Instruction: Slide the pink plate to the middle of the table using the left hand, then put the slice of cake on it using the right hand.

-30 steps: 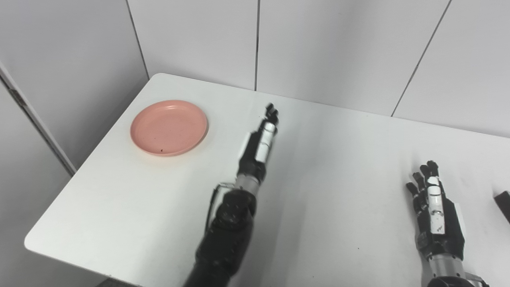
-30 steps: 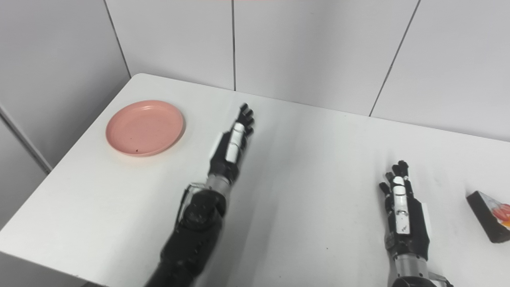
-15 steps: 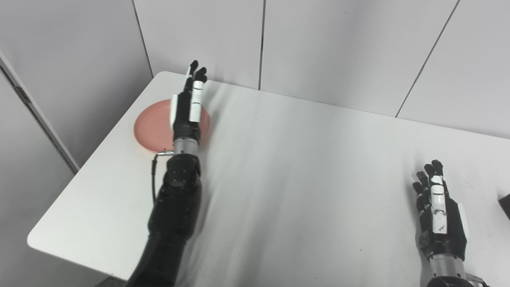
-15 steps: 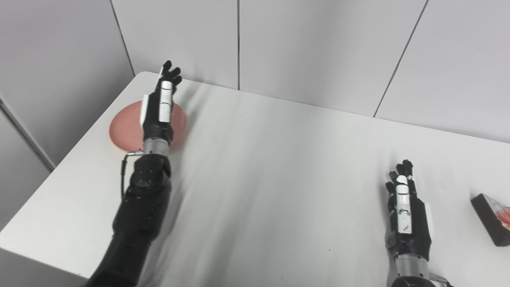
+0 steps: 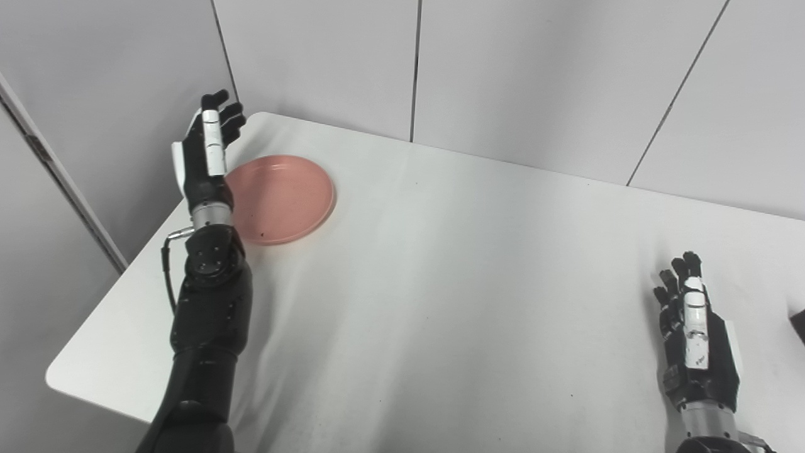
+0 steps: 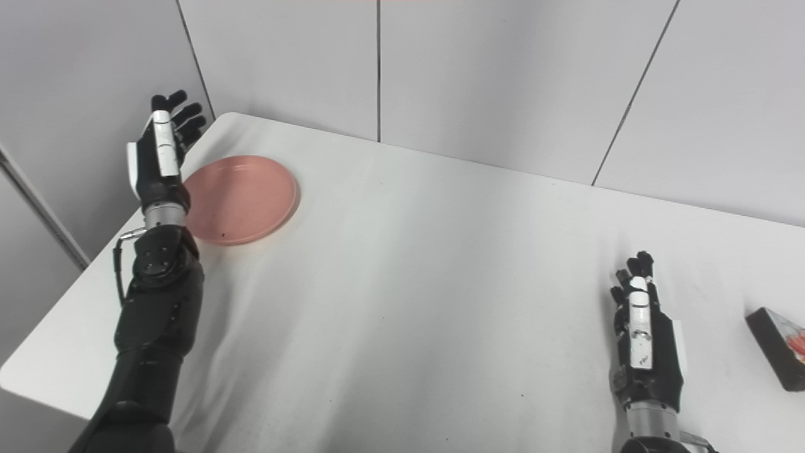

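The pink plate (image 5: 286, 198) lies empty at the far left of the white table (image 5: 453, 264). My left hand (image 5: 206, 154) is open and raised on edge at the plate's left rim, fingers pointing away, above the table's left edge; I cannot tell if it touches the plate. My right hand (image 6: 644, 333) lies open and empty near the right front of the table. The slice of cake (image 6: 780, 346), dark with a red and white top, sits at the right edge of the right eye view, a little right of my right hand.
Grey panelled walls (image 5: 503, 75) run close behind the table and along its left side. The table's rounded front left corner (image 5: 60, 384) is near my left forearm.
My left hand has swung left from the table's middle, passed over the plate, and now stands at the plate's left rim. The right hand has stayed put. The camera shifted slightly.
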`<state>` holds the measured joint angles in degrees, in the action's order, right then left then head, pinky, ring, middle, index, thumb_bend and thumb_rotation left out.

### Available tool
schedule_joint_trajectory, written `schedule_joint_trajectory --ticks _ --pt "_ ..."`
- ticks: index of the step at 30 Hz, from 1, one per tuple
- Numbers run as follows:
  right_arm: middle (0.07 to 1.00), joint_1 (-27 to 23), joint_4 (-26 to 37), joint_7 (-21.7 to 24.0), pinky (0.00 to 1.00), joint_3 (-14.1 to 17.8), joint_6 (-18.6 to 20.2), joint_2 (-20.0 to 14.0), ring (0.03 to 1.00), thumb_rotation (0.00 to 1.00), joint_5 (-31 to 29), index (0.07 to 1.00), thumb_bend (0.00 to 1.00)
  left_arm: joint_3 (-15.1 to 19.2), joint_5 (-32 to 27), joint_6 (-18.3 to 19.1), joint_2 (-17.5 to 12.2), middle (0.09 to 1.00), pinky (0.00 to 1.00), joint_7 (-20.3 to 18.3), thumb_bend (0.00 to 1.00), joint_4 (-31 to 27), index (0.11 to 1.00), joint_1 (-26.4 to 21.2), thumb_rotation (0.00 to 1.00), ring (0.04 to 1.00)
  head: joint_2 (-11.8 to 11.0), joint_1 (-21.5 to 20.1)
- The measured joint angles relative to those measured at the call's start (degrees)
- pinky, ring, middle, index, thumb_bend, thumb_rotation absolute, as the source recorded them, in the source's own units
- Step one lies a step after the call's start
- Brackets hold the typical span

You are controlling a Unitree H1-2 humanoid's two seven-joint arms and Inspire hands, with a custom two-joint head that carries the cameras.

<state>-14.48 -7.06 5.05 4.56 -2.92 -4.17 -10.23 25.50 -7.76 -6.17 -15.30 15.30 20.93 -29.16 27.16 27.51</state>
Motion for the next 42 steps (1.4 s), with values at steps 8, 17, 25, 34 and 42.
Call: schedule_joint_trajectory --ticks 8,17,25,34,42 --pt "1.0 0.0 0.1 -0.2 1.0 0.1 0.0 0.1 1.0 0.87 0.0 1.0 0.43 1.2 -1.5 -0.6 -3.3 0.694 0.75 -0.3 0.87 4.7 0.708 0.4 1.0 0.7 0.1 0.0" --pt "1.0 0.0 0.1 -0.6 1.0 0.2 0.0 0.6 1.0 0.82 0.0 1.0 0.44 1.0 -3.3 0.6 -5.1 0.722 0.77 -1.7 0.91 7.2 0.726 1.5 1.0 0.737 0.2 -0.3" --pt "1.0 0.1 0.4 -0.8 1.0 0.5 0.0 0.9 1.0 0.8 -0.2 1.0 0.45 0.3 -5.0 2.7 -5.5 0.775 0.77 -4.2 0.93 8.9 0.778 1.6 1.0 0.781 0.4 -0.4" --pt "1.0 0.2 1.7 -0.9 1.0 0.4 0.0 0.9 1.0 0.81 0.1 1.0 0.46 -2.2 -7.6 4.5 -5.8 0.859 0.85 -9.8 0.9 9.9 0.851 1.7 1.0 0.862 0.6 -0.4" --pt "1.0 0.2 1.9 -1.3 1.0 0.4 0.0 0.9 1.0 0.79 0.1 0.996 0.44 -4.2 -7.5 5.1 -5.8 0.92 0.95 -11.4 0.9 10.1 0.914 1.7 1.0 0.936 0.7 -0.4"
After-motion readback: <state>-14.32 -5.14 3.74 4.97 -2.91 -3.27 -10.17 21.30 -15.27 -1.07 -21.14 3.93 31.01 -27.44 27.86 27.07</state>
